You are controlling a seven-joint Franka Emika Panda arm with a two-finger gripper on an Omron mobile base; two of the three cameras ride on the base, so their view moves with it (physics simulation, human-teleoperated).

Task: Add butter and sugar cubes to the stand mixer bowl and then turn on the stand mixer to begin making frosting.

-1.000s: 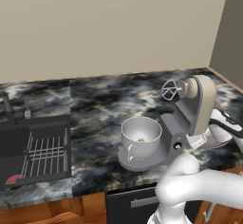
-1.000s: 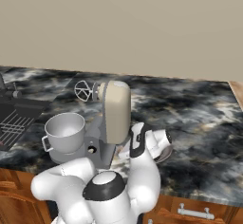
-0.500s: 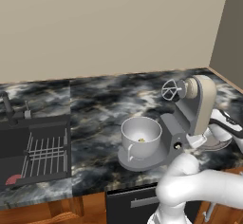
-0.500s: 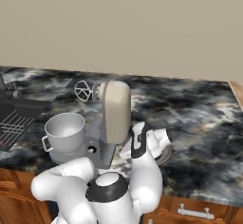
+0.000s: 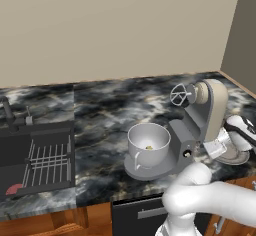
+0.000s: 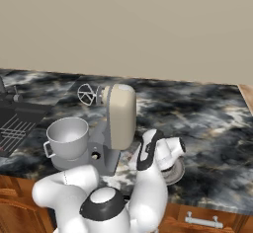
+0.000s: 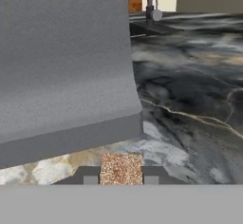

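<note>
My arm bends low and forward, wrist turned down near the counter; my gripper (image 7: pixel 121 179) has its two dark fingertips (image 7: pixel 88 178) pressed against a speckled cube between them, jaws drawn tight on it

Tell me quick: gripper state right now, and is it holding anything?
Gripper: closed, fingers clamped on a sugar cube, low beside the stand mixer.

You got flat, even rendered light here, soft shadow under the stand mixer (image 5: pixel 200 125), no glare, hand view grainy up close.
</note>
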